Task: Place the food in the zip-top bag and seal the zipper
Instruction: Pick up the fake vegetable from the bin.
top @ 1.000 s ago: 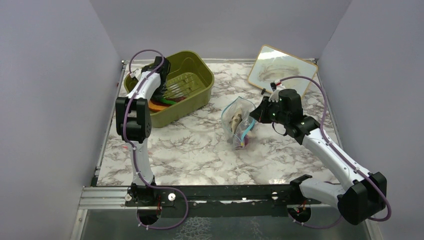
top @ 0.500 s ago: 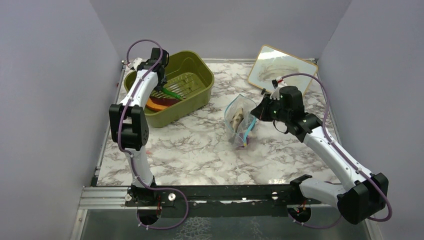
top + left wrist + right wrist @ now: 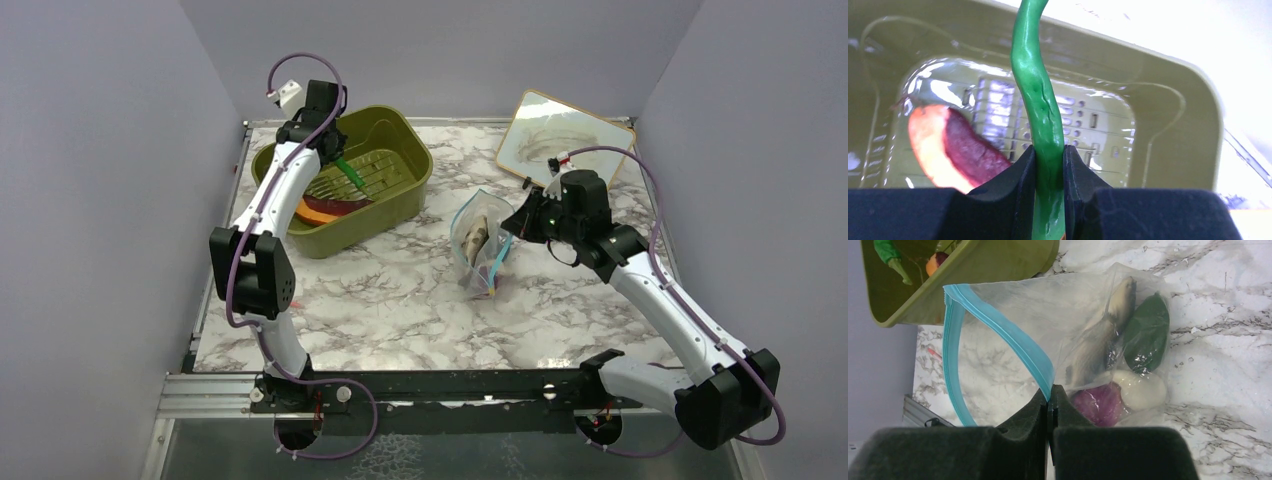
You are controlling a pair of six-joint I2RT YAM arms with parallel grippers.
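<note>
My left gripper (image 3: 1048,165) is shut on a long green vegetable (image 3: 1040,110) and holds it above the olive-green tub (image 3: 1193,125); in the top view the gripper (image 3: 335,152) hangs over the tub's back left. An orange and dark red hot-dog piece (image 3: 955,147) lies in the tub. The clear zip-top bag (image 3: 1058,305) rests at mid-table, mouth gaping. My right gripper (image 3: 1049,397) is shut on its light blue zipper (image 3: 998,322). Inside the bag are a purple onion (image 3: 1098,404), a white piece (image 3: 1140,389), a dark green vegetable (image 3: 1147,335) and a greyish piece (image 3: 1103,340).
The olive-green tub (image 3: 400,190) stands at the back left on the marble table. A framed whiteboard (image 3: 562,138) leans at the back right. Purple walls close in both sides, and a metal rail (image 3: 430,385) runs along the near edge.
My left arm has risen out of the tub, lifting the green vegetable clear of its floor. The right gripper and bag have barely shifted.
</note>
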